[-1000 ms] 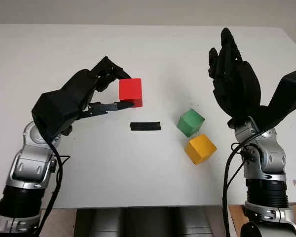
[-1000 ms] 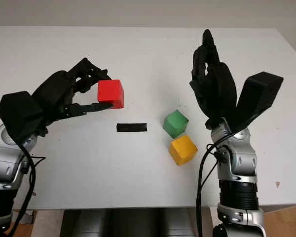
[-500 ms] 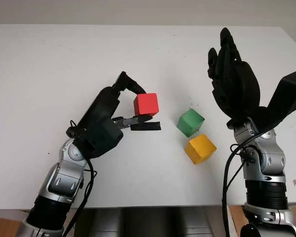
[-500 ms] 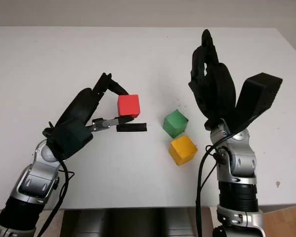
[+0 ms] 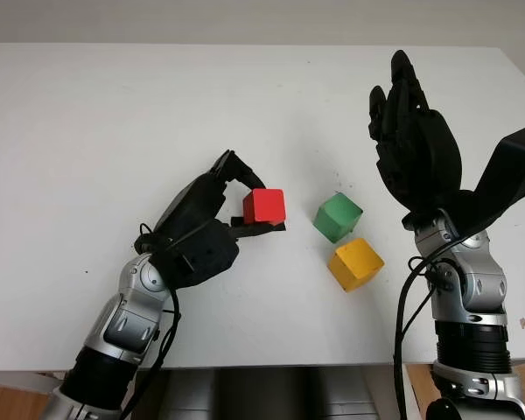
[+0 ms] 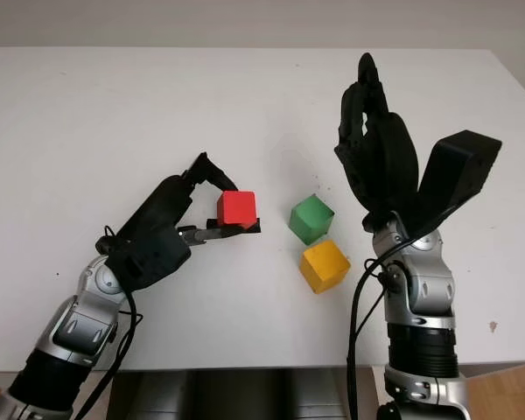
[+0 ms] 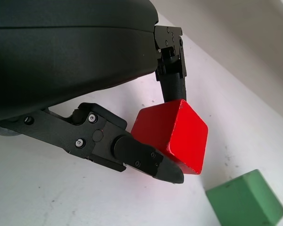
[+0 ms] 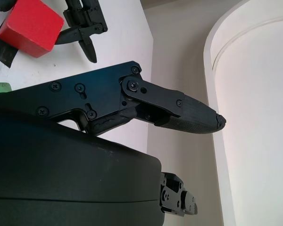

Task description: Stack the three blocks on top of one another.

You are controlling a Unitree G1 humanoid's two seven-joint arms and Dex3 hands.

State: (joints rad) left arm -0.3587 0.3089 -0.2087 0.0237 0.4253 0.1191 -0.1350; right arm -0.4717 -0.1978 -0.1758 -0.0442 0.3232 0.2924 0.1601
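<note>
My left hand [image 5: 249, 203] is shut on the red block [image 5: 264, 206], pinching it between the fingers [image 7: 148, 161] just above the table, over a black tape mark [image 6: 252, 229]. The red block [image 7: 172, 134] also shows in the left wrist view, with the green block [image 7: 245, 200] close by. That green block [image 5: 338, 217] lies on the table to the right of the red one, and the yellow block [image 5: 355, 263] sits just in front of it, almost touching. My right hand [image 5: 411, 140] is open, raised above the table to the right of the blocks.
The white table [image 5: 114, 114] stretches wide at the left and back. Its front edge [image 5: 271, 366] runs just behind my arms. The right wrist view catches the red block [image 8: 30, 27] and my left hand's fingers [image 8: 85, 28].
My left hand carried the red block rightward and down, from high at the left to just over the black tape mark. The right hand has stayed still.
</note>
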